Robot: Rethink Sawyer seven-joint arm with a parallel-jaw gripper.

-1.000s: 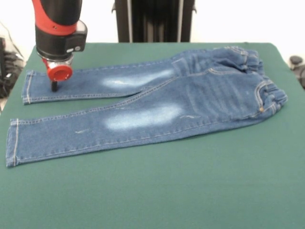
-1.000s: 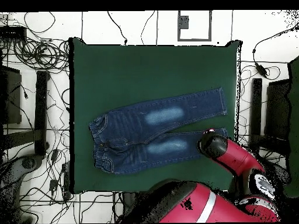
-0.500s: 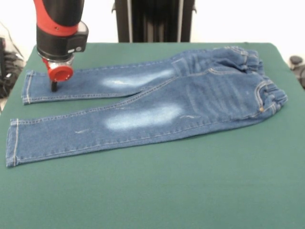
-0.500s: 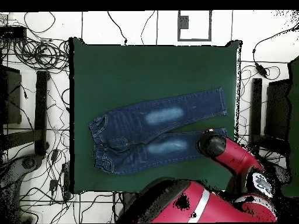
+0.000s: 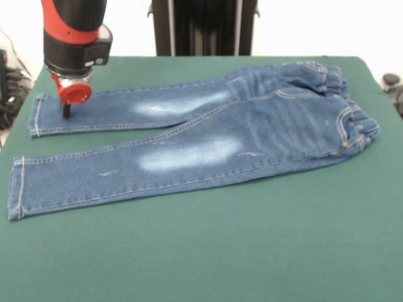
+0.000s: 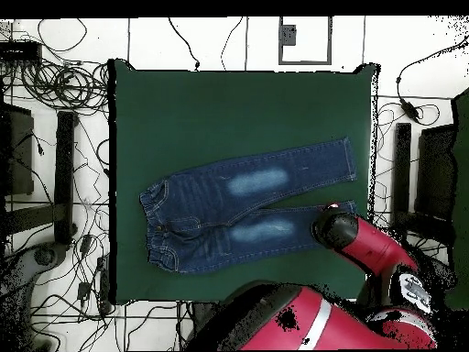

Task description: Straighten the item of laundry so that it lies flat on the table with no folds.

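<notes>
A broad stretch of bare green table (image 5: 252,251) fills the foreground in the front view, with nothing lying on it. Beyond that bare cloth, a small pair of blue denim jeans (image 5: 208,141) lies spread across the middle of the tabletop, running crosswise: hems at the picture's left, gathered elastic waistband (image 5: 352,107) at the right. The nearer leg reaches out long and flat to its cuff at the left, a faded whitish patch on its thigh; the farther leg, bearing a like patch, lies just beside it, the two parting slightly toward the hems. Pale stitching traces the seams and cuffs. The waistband end is bunched and puckered, standing a little higher than the legs.

At the far left, the red and black arm comes down over the farther leg near its cuff. Its gripper (image 5: 67,112), a dark tip below a round red collar, sits at the surface of the denim; whether it presses the fabric or only meets it cannot be told, nor can it be told whether its fingers are spread or closed.

Seen from overhead, the jeans (image 6: 247,215) occupy the middle of the table (image 6: 238,101) nearer the robot's edge, with wide green margins on the other sides, and the arm (image 6: 362,252) covers the cuff of one leg. Cables (image 6: 55,82) sprawl over the floor beside the table.
</notes>
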